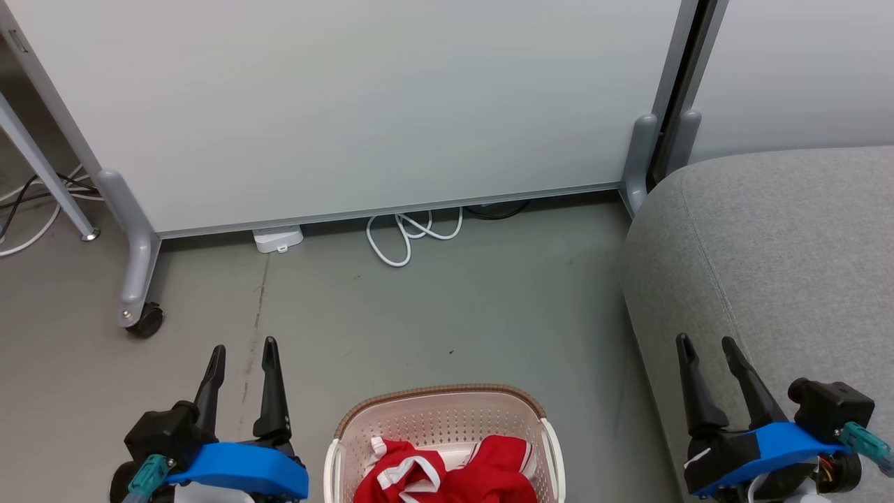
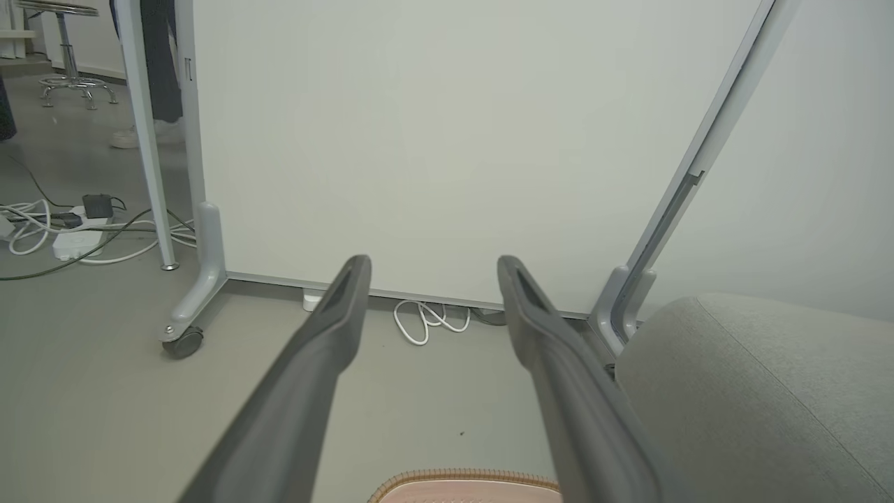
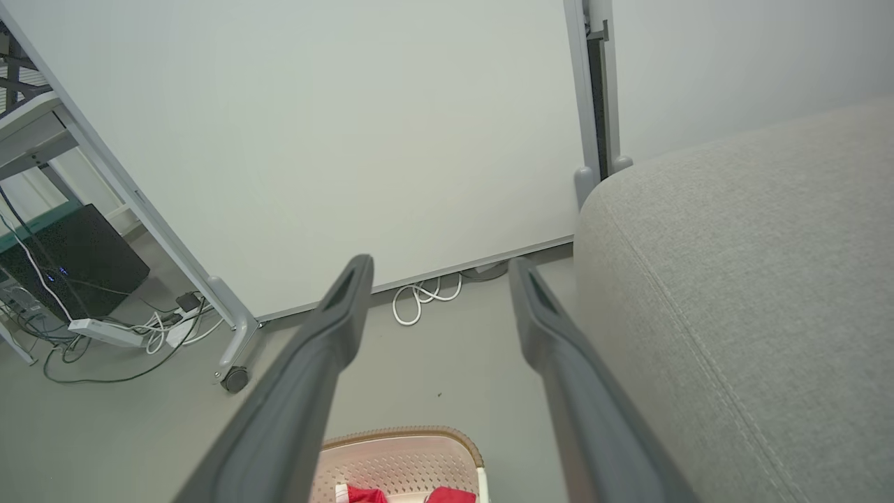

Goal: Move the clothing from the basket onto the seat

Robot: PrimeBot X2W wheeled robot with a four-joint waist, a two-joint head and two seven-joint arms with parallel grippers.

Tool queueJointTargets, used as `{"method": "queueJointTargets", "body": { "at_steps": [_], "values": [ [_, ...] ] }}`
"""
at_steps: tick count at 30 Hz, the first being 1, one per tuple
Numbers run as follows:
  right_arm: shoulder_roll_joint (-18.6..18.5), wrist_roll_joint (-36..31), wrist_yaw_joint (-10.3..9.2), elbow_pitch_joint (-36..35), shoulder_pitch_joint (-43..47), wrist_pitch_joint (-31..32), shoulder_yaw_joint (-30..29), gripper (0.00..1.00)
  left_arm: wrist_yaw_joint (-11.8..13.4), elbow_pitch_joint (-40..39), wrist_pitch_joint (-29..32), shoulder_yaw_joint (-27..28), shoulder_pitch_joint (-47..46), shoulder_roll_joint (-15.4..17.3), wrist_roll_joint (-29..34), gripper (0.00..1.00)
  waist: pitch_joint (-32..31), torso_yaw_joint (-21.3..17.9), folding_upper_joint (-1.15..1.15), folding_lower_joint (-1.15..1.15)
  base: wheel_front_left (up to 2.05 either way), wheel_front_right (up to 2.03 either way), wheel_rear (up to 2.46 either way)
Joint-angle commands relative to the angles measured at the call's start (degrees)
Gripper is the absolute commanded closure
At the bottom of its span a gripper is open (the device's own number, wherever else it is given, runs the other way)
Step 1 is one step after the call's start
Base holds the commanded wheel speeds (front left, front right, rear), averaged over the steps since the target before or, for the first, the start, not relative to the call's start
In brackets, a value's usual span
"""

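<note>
The cream basket [image 1: 440, 412] with a brown rim stands on the floor at the bottom centre of the head view. Red clothing [image 1: 447, 475] with white trim lies bunched inside it. Its rim [image 2: 464, 482] shows in the left wrist view, and basket [image 3: 398, 454] and clothing [image 3: 447, 496] show in the right wrist view. The grey seat [image 1: 782, 265] fills the right side, [image 2: 761, 391], [image 3: 754, 293]. My left gripper [image 1: 244, 349] stands open to the left of the basket, empty. My right gripper [image 1: 707, 342] stands open over the seat's front edge, empty. Open fingers frame both wrist views [image 2: 427, 264], [image 3: 436, 264].
A white partition panel [image 1: 349, 105] on grey wheeled feet [image 1: 143, 318] stands behind the basket. A coiled white cable [image 1: 412, 234] and a small white adapter [image 1: 278, 239] lie at its base. More cables and a power strip [image 2: 70, 241] lie at the far left.
</note>
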Motion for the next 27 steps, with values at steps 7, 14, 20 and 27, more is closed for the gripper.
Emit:
{"method": "queueJointTargets", "body": {
  "at_steps": [7,14,20,27],
  "values": [
    [-0.47,-4.37,0.1,-0.84,-0.38,-1.12,0.28,0.0,0.18,0.52,-1.37,-0.4,-0.35,0.17,4.03,0.0,0.01,0.07,0.0,0.0,0.0,0.0,0.0],
    [-0.49,-7.72,0.12,-1.55,-0.19,-1.44,0.39,0.0,-0.7,1.58,-2.23,-0.82,-0.63,-0.11,6.49,0.0,-0.03,0.46,0.0,0.0,0.0,0.0,0.0],
    [-0.51,-10.5,0.12,-1.57,0.18,-1.78,0.54,0.0,-1.23,2.83,-2.97,-0.77,-0.78,-0.53,7.86,0.0,-0.2,0.62,0.0,0.0,0.0,0.0,0.0],
    [-0.53,-13.73,0.13,-1.54,0.7,-2.25,0.3,0.0,-1.65,4.04,-3.69,-0.65,-0.94,-0.76,9.59,0.0,-0.26,0.23,0.0,0.0,0.0,0.0,0.0]
  ]
}}
